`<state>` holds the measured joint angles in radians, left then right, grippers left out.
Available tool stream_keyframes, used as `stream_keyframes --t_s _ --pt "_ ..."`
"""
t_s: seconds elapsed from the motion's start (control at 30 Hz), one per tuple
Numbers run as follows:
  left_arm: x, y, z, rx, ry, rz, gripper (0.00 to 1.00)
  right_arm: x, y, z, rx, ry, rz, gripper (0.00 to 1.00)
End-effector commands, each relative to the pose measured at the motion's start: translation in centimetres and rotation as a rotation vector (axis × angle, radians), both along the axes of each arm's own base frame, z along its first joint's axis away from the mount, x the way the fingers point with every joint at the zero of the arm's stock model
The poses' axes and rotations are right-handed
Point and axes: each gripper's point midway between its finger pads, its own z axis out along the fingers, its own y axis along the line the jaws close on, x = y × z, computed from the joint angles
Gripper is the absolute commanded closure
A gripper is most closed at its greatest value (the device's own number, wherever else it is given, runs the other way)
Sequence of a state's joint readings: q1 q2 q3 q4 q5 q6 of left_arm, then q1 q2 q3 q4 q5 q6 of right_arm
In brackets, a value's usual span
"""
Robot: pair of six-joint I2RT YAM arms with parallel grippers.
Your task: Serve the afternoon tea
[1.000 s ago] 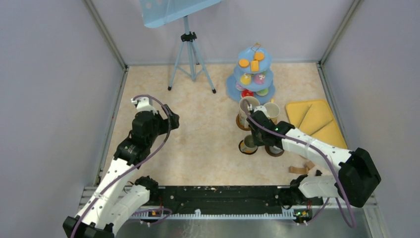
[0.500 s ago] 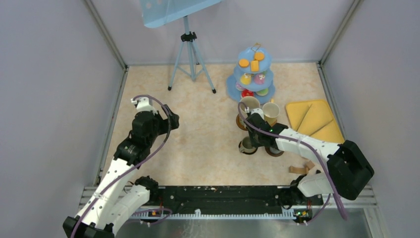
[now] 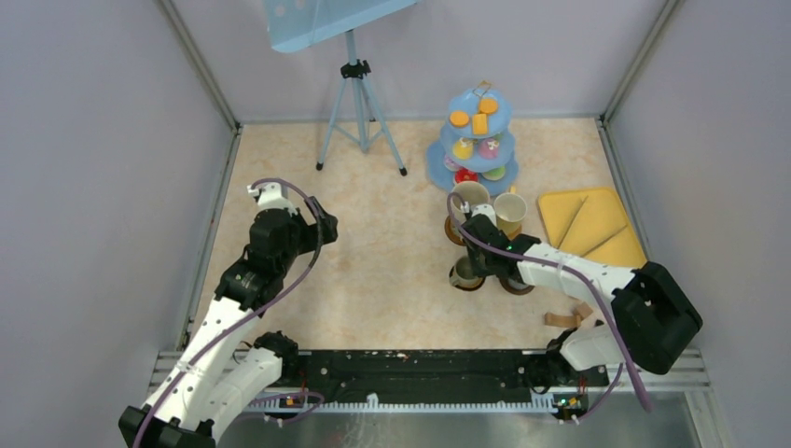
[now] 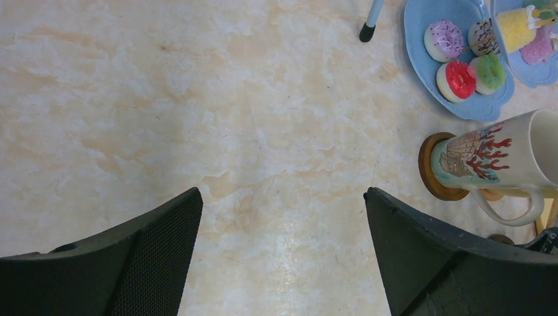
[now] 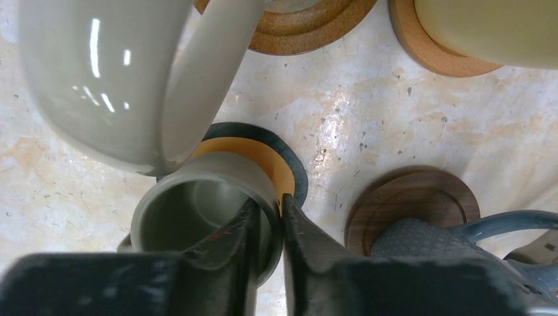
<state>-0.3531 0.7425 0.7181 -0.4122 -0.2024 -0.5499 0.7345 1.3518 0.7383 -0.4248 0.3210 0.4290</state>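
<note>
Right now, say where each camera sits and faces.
Top external: above and behind, looking down on the table; left arm and right arm show.
Left wrist: on the left arm, facing the cake stand and large cream mug; open left gripper shows.
Right wrist: on the right arm, looking down at the small grey mug; right gripper opening at its rim.
Shared: top and right wrist both show that mug.

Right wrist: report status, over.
Right gripper opening at grey mug rim, mug over coaster. Left gripper open, empty, above table. Cream mug handle close by.
</note>
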Motion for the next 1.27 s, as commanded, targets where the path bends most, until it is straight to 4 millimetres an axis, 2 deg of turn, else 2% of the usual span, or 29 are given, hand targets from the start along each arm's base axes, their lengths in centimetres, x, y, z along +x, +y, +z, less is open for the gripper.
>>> stream_keyframes --t_s 0.0,0.1,0.17,0.23,0.3,0.37,0.47,0.6,0.73,0.83,0.93,1.0,1.23 --pt "0.3 0.2 1.7 -0.006 -0.047 0.008 0.01 0.9 0.2 1.3 0.024 -0.045 -0.012 0.78" --pt "0.4 0.2 2.2 -0.010 -0.057 0.008 0.01 0.8 0.1 3.6 0.044 -0.070 -0.012 0.63" --pt "0.5 0.2 2.5 -0.009 -0.065 0.007 0.01 0.5 -0.3 5.9 0.055 -0.088 -0.007 0.52" --pt "0.6 0.2 3.1 -0.004 -0.075 0.009 0.01 0.2 -0.5 9.0 0.090 -0.127 0.003 0.44" --pt "0.9 0.3 4.3 0.004 -0.097 0.013 0.01 -0.1 -0.8 13.2 0.143 -0.202 0.019 0.39" --pt "1.3 0.4 6.8 0.008 -0.147 0.014 0.01 -0.1 -1.6 18.9 0.193 -0.322 0.013 0.35" --pt "1.7 0.5 11.3 0.018 -0.236 0.009 0.01 -0.9 -4.7 26.8 0.222 -0.508 -0.032 0.30" --pt "1.7 0.2 18.3 0.030 -0.389 -0.032 0.01 -2.1 -8.4 35.6 0.253 -0.741 -0.083 0.28" --pt "0.8 0.3 24.5 0.070 -0.538 -0.069 0.01 -3.6 -11.2 42.5 0.294 -0.957 -0.103 0.27" --pt "-0.3 0.7 28.4 0.121 -0.638 -0.089 0.01 -5.3 -12.7 46.7 0.342 -1.112 -0.089 0.26" --pt "-1.8 1.3 31.3 0.143 -0.707 -0.087 0.01 -6.7 -13.9 49.0 0.353 -1.214 -0.074 0.22" --pt "-2.9 1.8 32.9 0.158 -0.748 -0.083 0.01 -7.4 -14.7 49.8 0.347 -1.256 -0.076 0.21" --pt "-6.1 4.0 36.8 0.194 -0.882 -0.015 0.01 -8.9 -16.3 50.0 0.349 -1.352 -0.084 0.17"
